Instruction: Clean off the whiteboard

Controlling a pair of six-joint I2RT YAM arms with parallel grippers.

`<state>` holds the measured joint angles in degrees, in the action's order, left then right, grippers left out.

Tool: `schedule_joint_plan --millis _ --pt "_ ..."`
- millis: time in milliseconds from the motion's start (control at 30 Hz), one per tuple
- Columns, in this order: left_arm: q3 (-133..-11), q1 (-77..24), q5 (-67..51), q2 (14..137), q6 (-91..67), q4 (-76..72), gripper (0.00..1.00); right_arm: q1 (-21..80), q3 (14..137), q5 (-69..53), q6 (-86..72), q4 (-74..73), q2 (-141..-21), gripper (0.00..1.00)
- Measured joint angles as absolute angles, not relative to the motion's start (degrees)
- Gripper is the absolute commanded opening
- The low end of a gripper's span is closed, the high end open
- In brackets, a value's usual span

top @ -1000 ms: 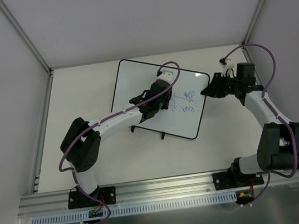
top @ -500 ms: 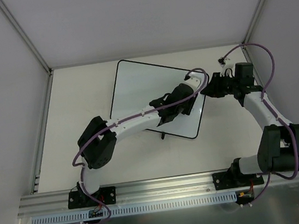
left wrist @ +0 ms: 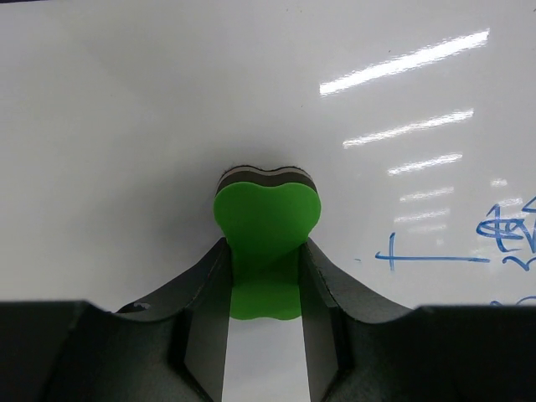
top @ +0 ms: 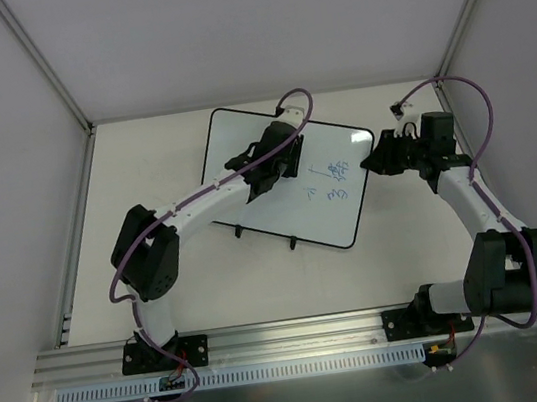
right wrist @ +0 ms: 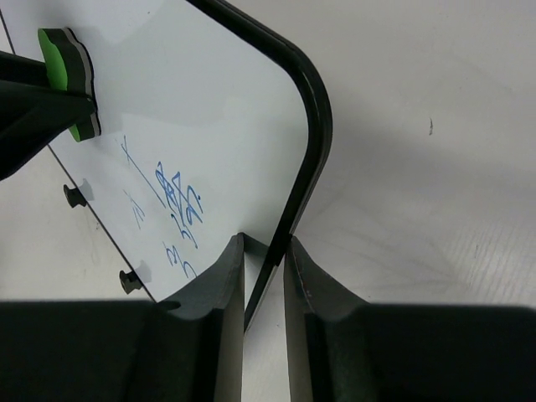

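**Left claw holds the eraser on the board; the writing lies at 4 o'clock from it.**

On the off-white bench (top: 141, 159), the large flat white rectangular whiteboard with a thin black rim (top: 338, 223) lies skewed. In the top view its long axis runs roughly 9 to 3 o'clock. The blue handwriting (top: 334, 179) occupies its right half. The left claw (left wrist: 264, 247) is nearer to the writing and is clamped on a green heart-shaped foam eraser (left wrist: 266, 213) set against bare board. The right claw (right wrist: 264, 251) is narrow and pinches the rim at the board's 3 o'clock corner.

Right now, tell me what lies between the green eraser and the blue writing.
Nothing but bare whiteboard: in the left wrist view, only plain white surface with light reflections separates the green eraser from the blue writing.
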<state>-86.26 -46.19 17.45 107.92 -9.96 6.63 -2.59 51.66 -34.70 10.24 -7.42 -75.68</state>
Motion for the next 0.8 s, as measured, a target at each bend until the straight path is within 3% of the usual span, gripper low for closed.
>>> schedule_joint_plan --millis 333,800 --pt "-90.7 -49.0 20.2 111.5 -7.2 8.7 0.0 -2.3 51.3 -31.0 12.2 -8.0 -75.6 0.0" --pt "-95.2 -60.5 16.9 118.4 -6.0 9.5 0.0 -1.2 50.8 -27.7 14.3 -7.9 -74.8 0.0"
